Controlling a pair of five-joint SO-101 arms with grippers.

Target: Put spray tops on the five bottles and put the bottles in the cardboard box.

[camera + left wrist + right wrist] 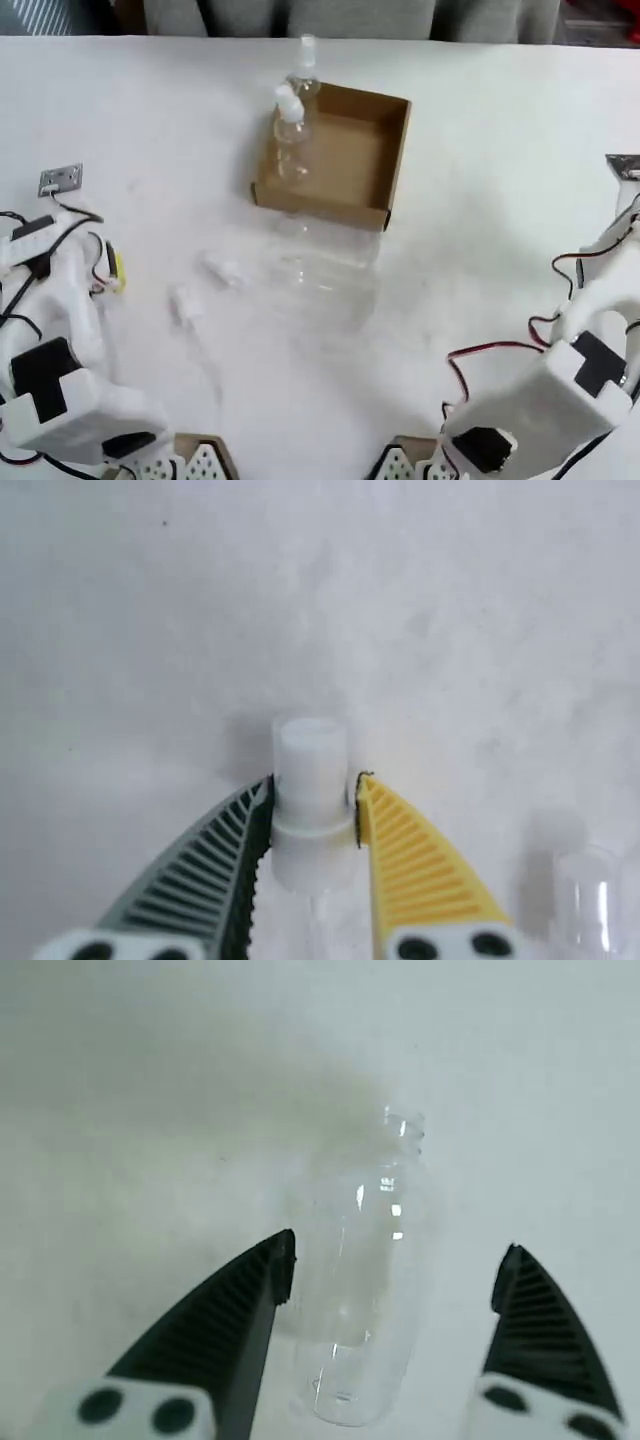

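Observation:
My left gripper (312,788) is shut on a white spray top (310,748), its grey and yellow fingers pressing the collar from both sides just above the white table. The clear cap of another spray top shows close beside it. My right gripper (400,1260) is open, and a clear capless bottle (368,1280) lies on the table between its black fingers, untouched. The cardboard box (392,150) sits at the middle back. At its left side stand a bottle with a spray top (289,125) and another bottle (304,68).
Two loose spray tops (224,268) (184,302) lie left of centre. Faint clear bottles (325,262) lie just in front of the box. One arm's body (50,350) fills the near left corner, the other arm's (560,390) the near right.

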